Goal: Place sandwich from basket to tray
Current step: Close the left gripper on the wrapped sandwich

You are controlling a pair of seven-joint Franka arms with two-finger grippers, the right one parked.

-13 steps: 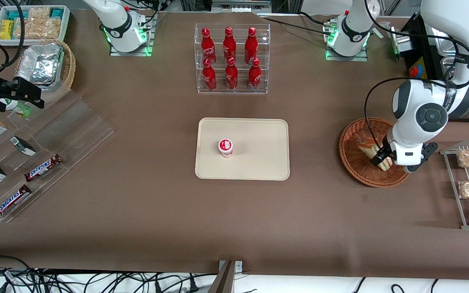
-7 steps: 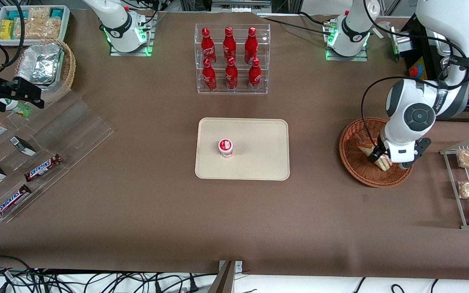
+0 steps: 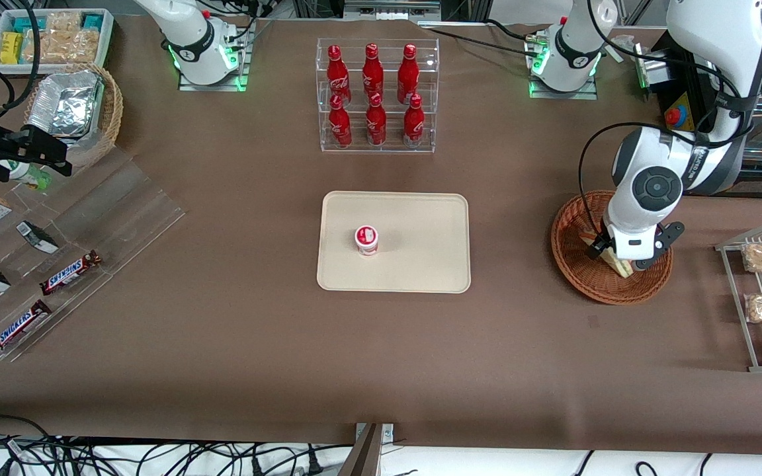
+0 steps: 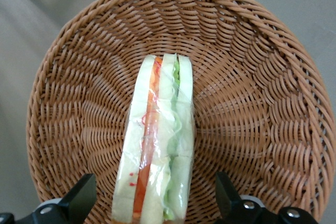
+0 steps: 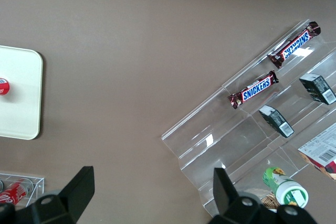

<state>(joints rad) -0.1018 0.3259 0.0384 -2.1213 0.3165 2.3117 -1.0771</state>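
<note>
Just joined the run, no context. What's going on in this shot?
The left arm is working on a pick at the round wicker basket. Its gripper hangs over the basket with the fingers open on either side of the wrapped sandwich, which lies on the basket floor, not yet gripped. The cream tray, toward the middle of the table, holds only a small red-and-white cup; the sandwich is meant to go there.
</note>
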